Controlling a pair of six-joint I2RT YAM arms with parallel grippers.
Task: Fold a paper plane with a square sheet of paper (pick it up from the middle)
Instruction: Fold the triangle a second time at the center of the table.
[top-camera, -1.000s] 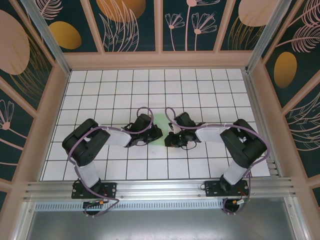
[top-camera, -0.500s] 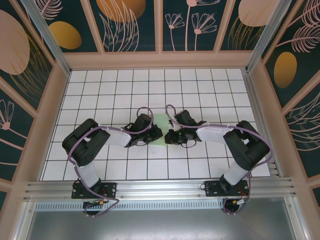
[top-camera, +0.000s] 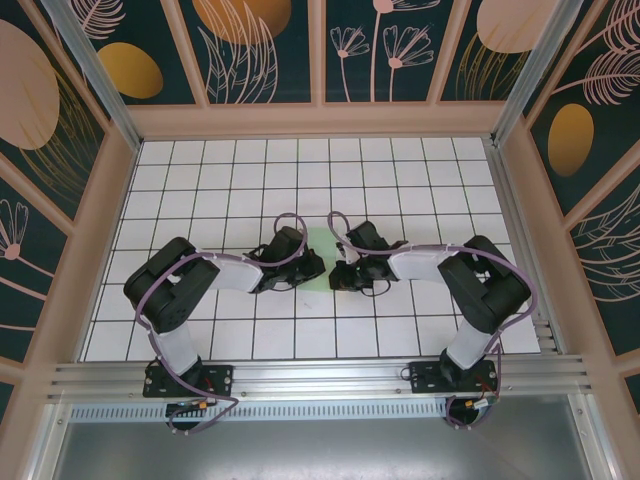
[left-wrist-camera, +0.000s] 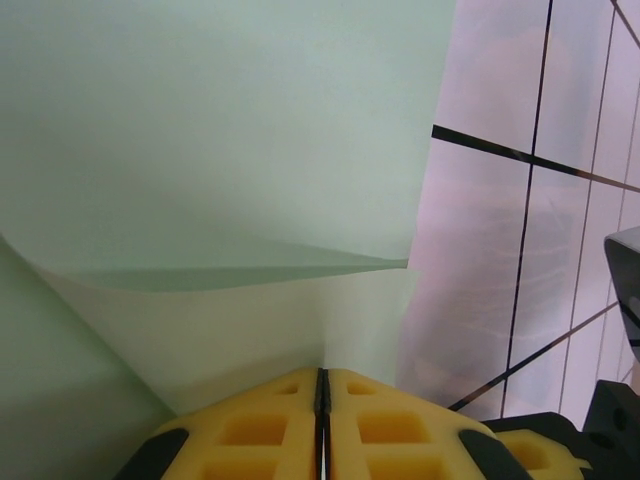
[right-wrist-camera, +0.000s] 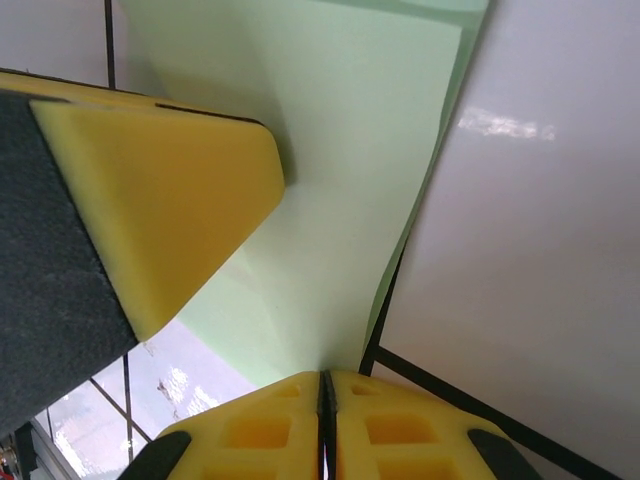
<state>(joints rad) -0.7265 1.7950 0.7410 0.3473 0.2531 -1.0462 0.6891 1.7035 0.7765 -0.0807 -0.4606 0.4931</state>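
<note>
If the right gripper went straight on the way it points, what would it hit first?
The square sheet of paper that the right gripper pinches; just beyond, the table top.

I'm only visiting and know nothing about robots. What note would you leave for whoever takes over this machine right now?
Left gripper: shut on the green sheet of paper.
Right gripper: shut on the same sheet, from the other side.
Sheet: middle of the table, between the arms, bent, one layer over another.
Done: both grips, folding begun.
Left: remaining folds; no plane shape yet.
</note>
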